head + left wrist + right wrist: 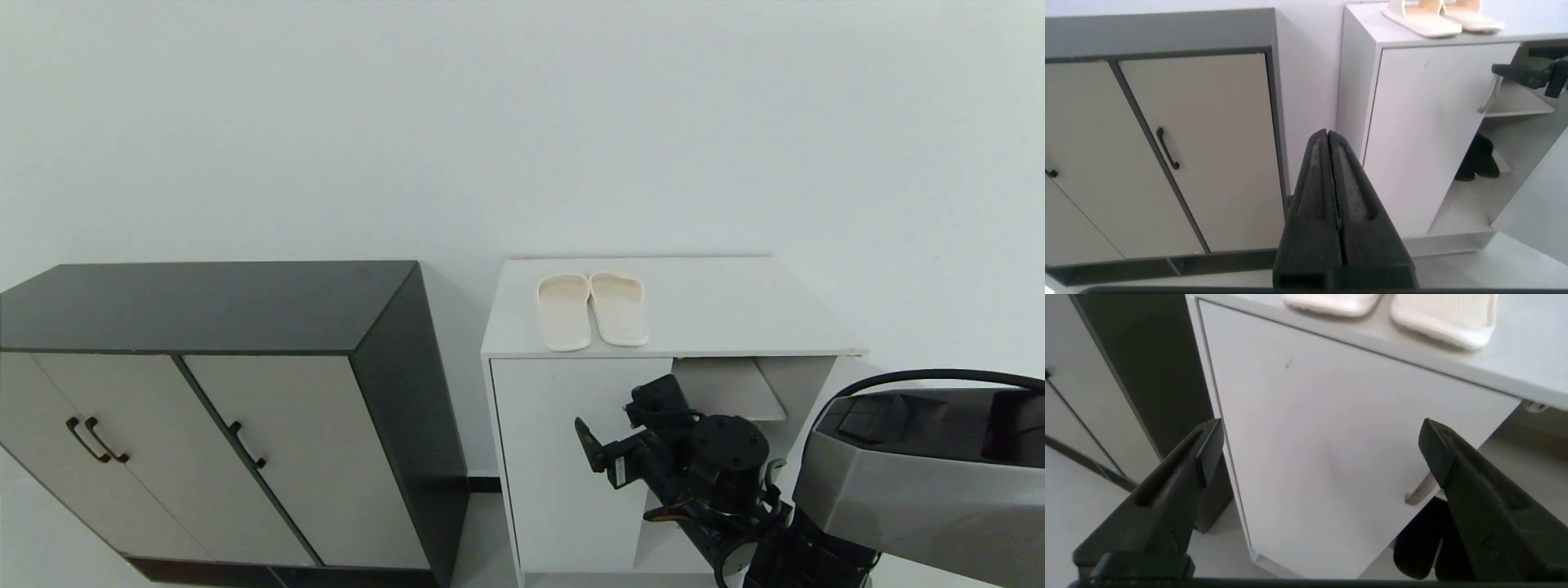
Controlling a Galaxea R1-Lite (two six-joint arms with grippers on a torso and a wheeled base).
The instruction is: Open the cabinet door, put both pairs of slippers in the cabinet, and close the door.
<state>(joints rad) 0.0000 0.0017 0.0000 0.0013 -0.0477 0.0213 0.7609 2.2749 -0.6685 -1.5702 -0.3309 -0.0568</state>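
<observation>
The right tool (1323,434) gapes wide, close before the white cabinet (563,457); the left tool (1328,147) is pressed closed. Dark slippers (1478,159) sit inside its open side, and cream slippers (592,309) lie on top.

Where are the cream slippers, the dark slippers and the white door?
cream slippers (563,314): head view, left slipper's sole.
dark slippers (1482,159): left wrist view, upper side.
white door (563,457): head view, panel middle.
</observation>
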